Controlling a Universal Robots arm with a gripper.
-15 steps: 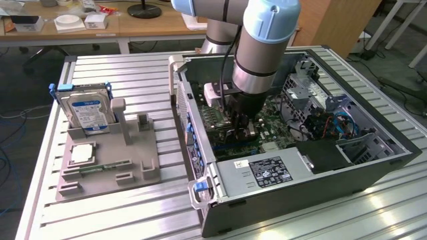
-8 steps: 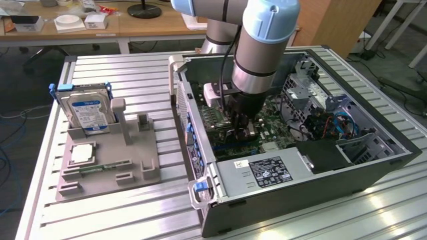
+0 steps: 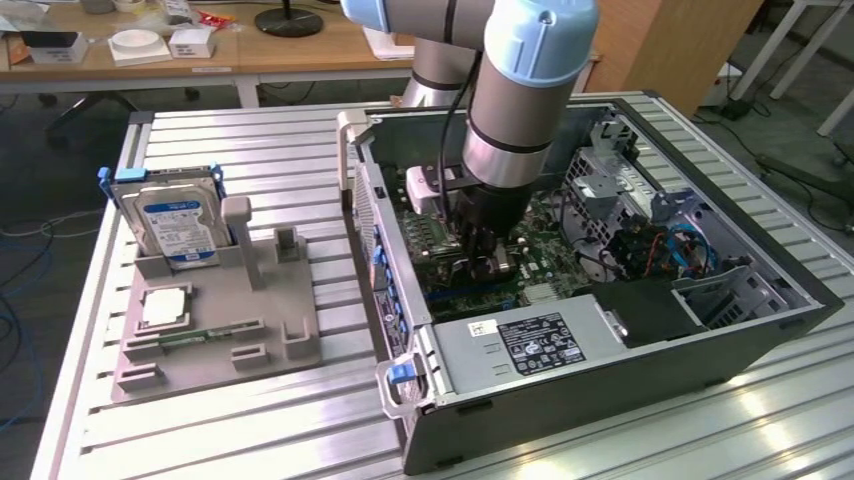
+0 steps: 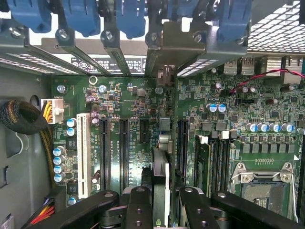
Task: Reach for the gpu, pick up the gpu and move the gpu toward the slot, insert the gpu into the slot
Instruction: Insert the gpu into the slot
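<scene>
My gripper (image 4: 164, 207) is down inside the open computer case (image 3: 747, 330), shut on the gpu (image 4: 161, 167). The card stands on edge between the black fingers (image 4: 138, 210), a thin dark strip running toward the case's rear wall. Its silver bracket (image 4: 164, 45) sits at the rear openings among the blue clips. Long black slots (image 4: 124, 152) of the green motherboard (image 4: 214, 86) lie on either side of the card. The slot directly beneath the card is hidden by it, and I cannot tell whether the edge is seated. In the exterior view the gripper (image 3: 483, 255) hangs over the board.
A grey fixture (image 3: 254, 300) at the exterior view's left holds a hard drive (image 3: 174, 225), a processor chip (image 3: 163, 305) and a memory stick (image 3: 207, 335). Inside the case are the power supply (image 3: 534, 340), the processor socket (image 4: 264, 183), a white slot (image 4: 82, 152) and sleeved cables (image 4: 21, 117).
</scene>
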